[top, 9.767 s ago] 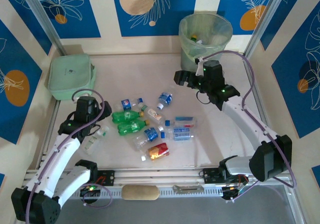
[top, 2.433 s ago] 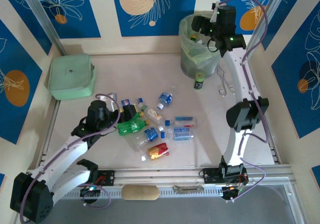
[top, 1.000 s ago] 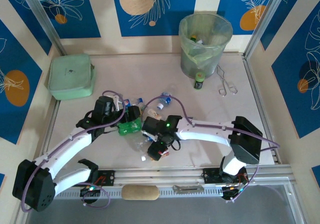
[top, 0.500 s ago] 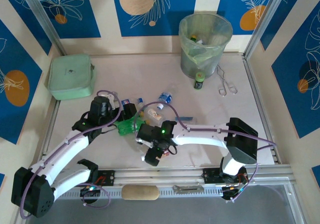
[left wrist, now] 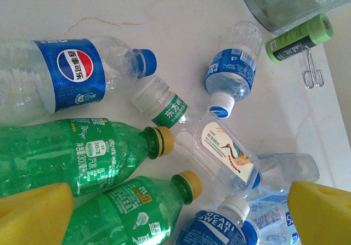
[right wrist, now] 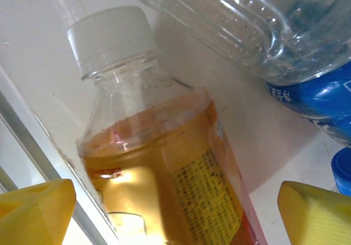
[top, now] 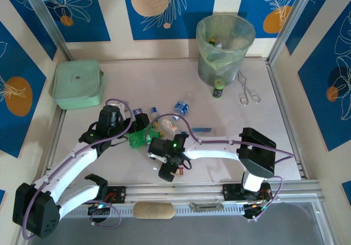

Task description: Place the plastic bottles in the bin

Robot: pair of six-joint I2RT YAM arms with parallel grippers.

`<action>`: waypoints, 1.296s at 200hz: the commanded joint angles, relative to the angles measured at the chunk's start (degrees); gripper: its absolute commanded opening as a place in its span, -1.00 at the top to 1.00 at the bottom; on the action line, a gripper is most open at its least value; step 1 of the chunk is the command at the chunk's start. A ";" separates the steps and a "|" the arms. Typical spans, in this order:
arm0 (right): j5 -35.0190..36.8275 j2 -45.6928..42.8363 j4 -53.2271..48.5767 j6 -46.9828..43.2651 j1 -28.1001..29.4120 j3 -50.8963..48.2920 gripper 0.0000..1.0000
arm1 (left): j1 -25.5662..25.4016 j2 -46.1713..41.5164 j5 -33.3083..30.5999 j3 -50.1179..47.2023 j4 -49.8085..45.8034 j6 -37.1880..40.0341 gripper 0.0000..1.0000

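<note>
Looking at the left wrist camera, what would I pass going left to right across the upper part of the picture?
Pepsi bottle → blue-labelled water bottle → short dark container with a green top. I've left out the metal tool and the bin wall, since they overlap the container.

Plastic bottles [left wrist: 71,154]: glossy clear and green translucent plastic, shiny film labels, duller caps.
Table [left wrist: 164,9]: pale, smooth, matt, faintly veined.
Bin [left wrist: 296,1]: grey fine mesh, metallic-looking.
Liner [top: 208,53]: thin translucent green film.
Left gripper [left wrist: 176,213] pads [left wrist: 33,215]: yellow, matt, foam-like.
</note>
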 commanded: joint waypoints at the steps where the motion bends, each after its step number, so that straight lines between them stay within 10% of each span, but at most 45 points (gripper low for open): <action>1: 1.45 1.28 0.52 -1.05 0.37 -1.15 -0.91 | 0.52 -0.62 -0.18 0.15 -1.01 0.02 -1.00; 131: 3.98 3.15 5.97 -3.07 0.77 -3.79 -0.75 | 0.94 -0.70 -0.98 0.57 -1.69 0.25 -1.00; 208: 2.88 0.10 7.55 -4.73 0.83 -5.28 -0.07 | 1.58 0.04 -1.30 0.45 -0.93 0.18 -1.00; 259: 2.41 -5.87 8.00 -5.01 0.33 -5.65 -0.01 | 1.97 2.11 -1.11 0.69 1.05 -0.16 -1.00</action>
